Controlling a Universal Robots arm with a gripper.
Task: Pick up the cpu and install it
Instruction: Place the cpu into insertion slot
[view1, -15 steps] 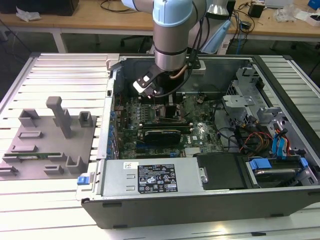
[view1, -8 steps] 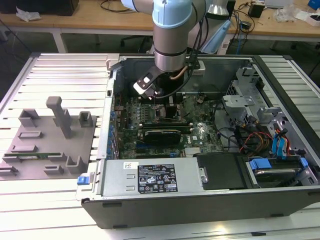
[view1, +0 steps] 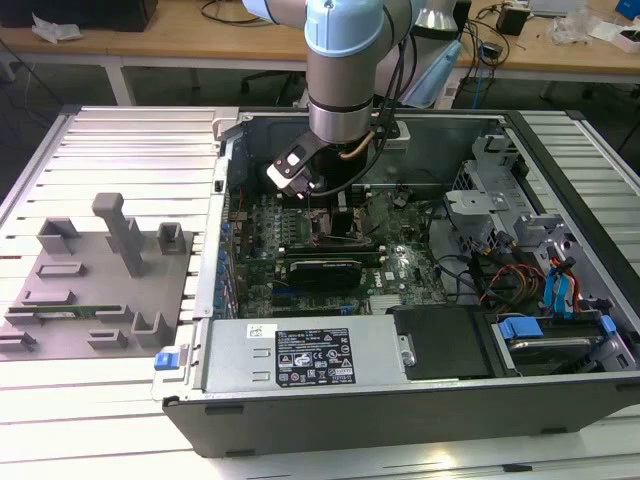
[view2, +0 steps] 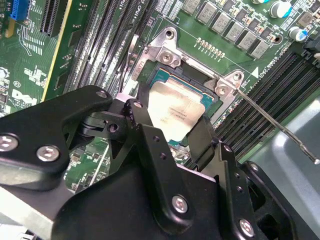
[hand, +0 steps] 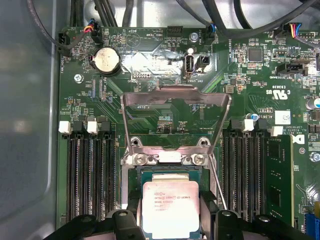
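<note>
Tool (hand: 171, 215) — two fingers (view2: 202, 137) tight on one cpu (view2: 175, 107) — above one open socket (hand: 170, 156).

- Arm (view1: 340, 70): silver cylindrical wrist section, pale blue joint cap above.
- Cables (view1: 399, 72): black, routed alongside the wrist.
- Gripper (view2: 172, 125): matte black angular links, silver round-head screws.
- Camera block (view1: 290, 168): white and black housing, mounted at wrist.

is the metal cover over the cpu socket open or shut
Open: the cover stands flipped up off the cpu, which lies exposed.
</note>
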